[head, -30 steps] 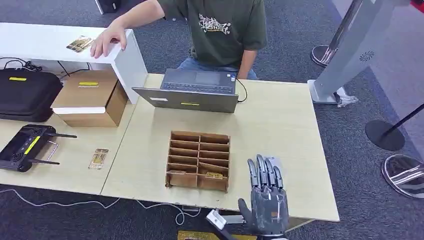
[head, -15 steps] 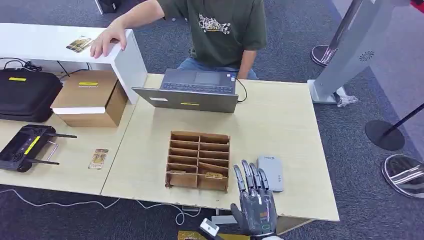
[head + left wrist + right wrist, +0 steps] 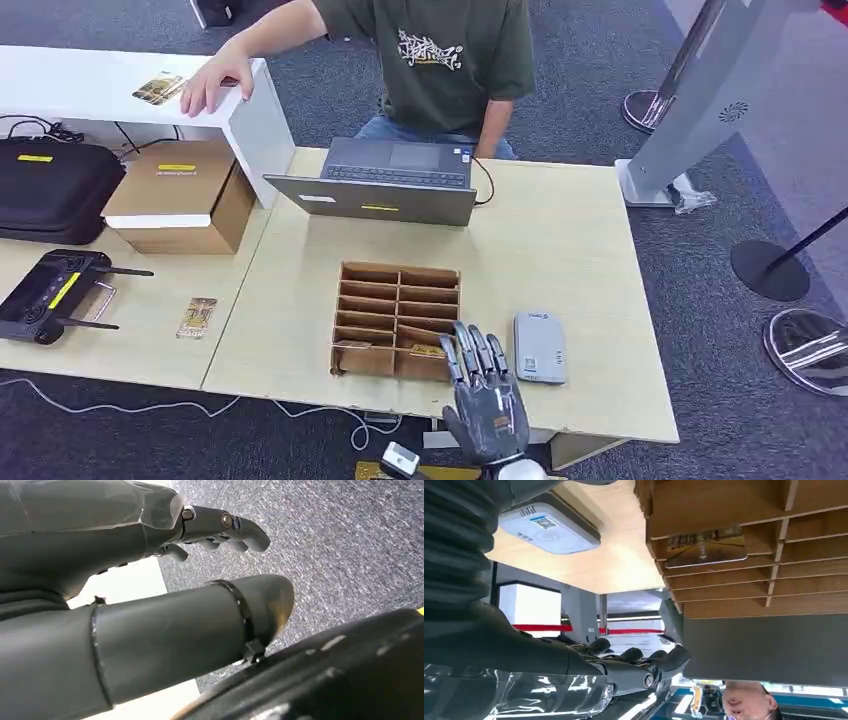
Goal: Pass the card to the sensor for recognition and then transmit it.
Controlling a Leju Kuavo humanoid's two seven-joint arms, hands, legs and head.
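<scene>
Left of the robot, its left hand (image 3: 210,527) hangs over carpet with fingers loosely curled and grasping nothing, while the card (image 3: 428,350) lies in a near right compartment of the cardboard organizer (image 3: 397,322). Having slid leftward off the grey sensor (image 3: 540,347), which is now uncovered, the right hand (image 3: 483,400) hovers beside the card's slot with fingers extended and released, probably about to pick it; further right, the pale wooden surface (image 3: 560,240) gives way to grey carpet, a kiosk base and stanchions
</scene>
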